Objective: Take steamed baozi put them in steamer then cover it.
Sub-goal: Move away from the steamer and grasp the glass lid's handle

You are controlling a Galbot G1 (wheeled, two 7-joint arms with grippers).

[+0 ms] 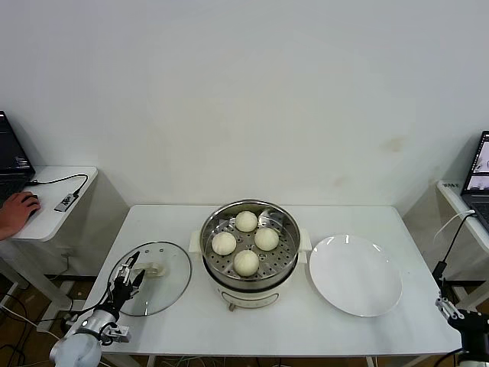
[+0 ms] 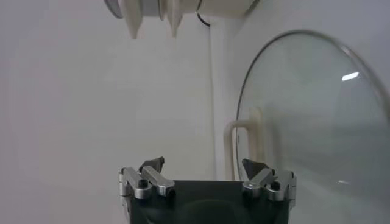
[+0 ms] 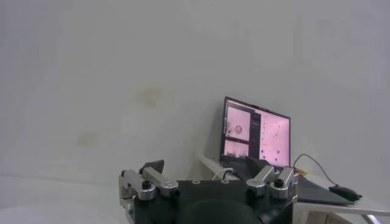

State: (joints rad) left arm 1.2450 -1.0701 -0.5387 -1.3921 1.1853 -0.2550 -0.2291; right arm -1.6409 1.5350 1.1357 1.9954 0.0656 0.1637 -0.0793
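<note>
Several cream-white baozi (image 1: 246,262) sit on the perforated tray inside the steel steamer (image 1: 287,238) at the table's middle. The glass cover (image 1: 162,289) lies flat on the table to the steamer's left, its whitish handle (image 1: 157,269) facing up. My left gripper (image 1: 131,271) is open and empty, low at the cover's left rim. In the left wrist view the cover (image 2: 317,122) and its handle (image 2: 244,146) lie just ahead of the open left gripper (image 2: 204,165). My right gripper (image 1: 451,309) is parked off the table's right front corner, and it shows open and empty in the right wrist view (image 3: 206,167).
A flat white plate (image 1: 355,274) lies right of the steamer. Side desks with laptops stand at the far left (image 1: 46,199) and far right (image 1: 467,200); a person's hand (image 1: 17,210) rests on the left one. The right laptop's screen (image 3: 256,134) shows beyond the right gripper.
</note>
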